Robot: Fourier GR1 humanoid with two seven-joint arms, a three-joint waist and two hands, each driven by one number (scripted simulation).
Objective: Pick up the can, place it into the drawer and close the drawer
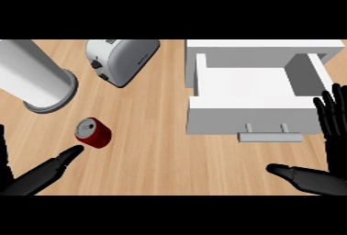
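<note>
Standing upright on the wooden surface (156,151), the red can (93,132) sits at the left of the view, its silver top showing, free of any grasp. The left hand (42,176) comes in from the lower left with its fingers held straight and apart from the thumb, one fingertip just beside the can's lower edge, though whether it touches cannot be told. Nothing of the task looks done yet: the can is not lifted, and the white drawer (252,98) stands pulled out and holds nothing, its handle (270,136) facing the lower edge of the view. Picking, placing and closing all remain. The right hand (332,120) rests at the right edge, fingers up and spread, just beside the drawer's right wall, with its thumb pointing left below. Between can and drawer lies a broad stretch of bare wood, so a carry to the right seems unobstructed. Tighter room lies above the can, where a tall grey cylinder (35,77) stands at upper left and a silver toaster (122,58) beside it. The drawer's front wall is the edge the can would have to clear on its way in.
</note>
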